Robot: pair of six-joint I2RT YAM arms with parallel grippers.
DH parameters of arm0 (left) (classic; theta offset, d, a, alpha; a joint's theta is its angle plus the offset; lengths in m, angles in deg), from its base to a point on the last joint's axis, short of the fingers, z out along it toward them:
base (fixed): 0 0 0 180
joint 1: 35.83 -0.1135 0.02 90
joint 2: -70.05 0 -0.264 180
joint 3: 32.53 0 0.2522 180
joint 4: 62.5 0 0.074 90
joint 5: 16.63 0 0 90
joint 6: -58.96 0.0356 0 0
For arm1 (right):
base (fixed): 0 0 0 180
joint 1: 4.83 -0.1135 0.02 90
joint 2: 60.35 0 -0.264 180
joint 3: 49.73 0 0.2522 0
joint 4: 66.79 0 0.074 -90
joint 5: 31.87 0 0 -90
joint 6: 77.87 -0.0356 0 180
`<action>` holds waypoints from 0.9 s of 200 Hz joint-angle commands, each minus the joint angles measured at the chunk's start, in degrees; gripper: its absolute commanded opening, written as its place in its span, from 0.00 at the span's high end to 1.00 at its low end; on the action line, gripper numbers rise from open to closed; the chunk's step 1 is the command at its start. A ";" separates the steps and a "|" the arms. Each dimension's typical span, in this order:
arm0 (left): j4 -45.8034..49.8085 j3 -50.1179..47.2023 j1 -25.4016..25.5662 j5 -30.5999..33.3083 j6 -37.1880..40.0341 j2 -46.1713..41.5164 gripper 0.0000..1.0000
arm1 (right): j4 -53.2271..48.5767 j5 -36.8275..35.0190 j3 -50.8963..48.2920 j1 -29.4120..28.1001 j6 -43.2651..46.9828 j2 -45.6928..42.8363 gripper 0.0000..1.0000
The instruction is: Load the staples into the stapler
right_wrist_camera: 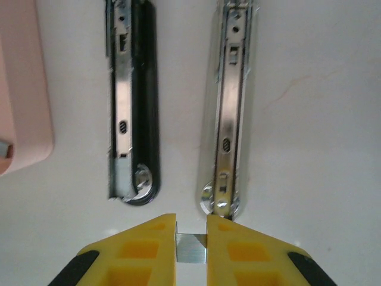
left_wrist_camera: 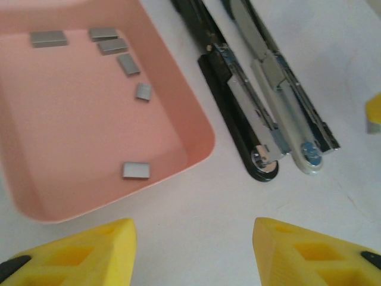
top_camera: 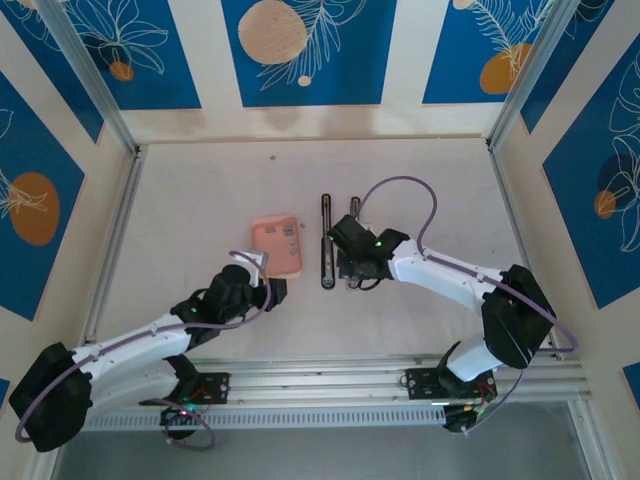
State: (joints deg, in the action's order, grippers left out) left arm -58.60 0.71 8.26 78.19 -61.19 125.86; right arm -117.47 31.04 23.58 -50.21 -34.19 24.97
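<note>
Staplers: two staplers lie opened out flat on the surface (right_wrist_camera: 309,119), the black one parallel to and just beside the silvery-white one (right_wrist_camera: 229,107).
Right claw: the right claw (right_wrist_camera: 191,231) is pinched narrow on a short staple strip (right_wrist_camera: 190,248), hovering just off the near rounded end of the silvery-white stapler.
Left claw: the left claw (left_wrist_camera: 193,233) is spread wide and holds nothing, near the black stapler's near end on the box side.
Staples: six more loose strips (left_wrist_camera: 136,171) lie scattered in the pink box (left_wrist_camera: 77,131), which sits just beside the black stapler, on the side away from the silvery-white one.
Step in hand: likely carrying the pinched strip to one stapler's open channel.
Doing it well: turn the strip's long side parallel to the stapler, lower it level into the channel, and open only once it sits inside the walls.
Uncertain: both staplers carry a metal rail, and I cannot tell from these views which one takes the staples.
Risk: the strip is small and thinly gripped; a tilt against the stapler's edge could flip it out.
</note>
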 commanded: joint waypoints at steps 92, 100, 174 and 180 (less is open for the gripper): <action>-10.79 1.36 -0.66 -7.98 4.31 5.66 0.45 | 3.28 -1.94 -2.04 1.87 3.61 4.24 0.83; -10.79 1.58 -0.65 -8.07 4.31 5.87 0.45 | 3.54 -1.75 -2.28 1.97 3.41 4.32 0.83; -9.39 3.08 -0.61 -8.34 4.54 6.81 0.45 | 5.58 -0.71 -3.82 2.19 3.04 5.12 0.83; -9.31 3.18 -0.64 -8.29 4.49 6.86 0.45 | 5.81 -0.45 -3.91 2.15 3.17 5.11 0.83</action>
State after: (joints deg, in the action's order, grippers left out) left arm -67.61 1.94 8.26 70.78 -57.65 132.18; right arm -113.02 29.92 20.70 -48.29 -30.96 29.15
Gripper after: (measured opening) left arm 0.549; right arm 0.169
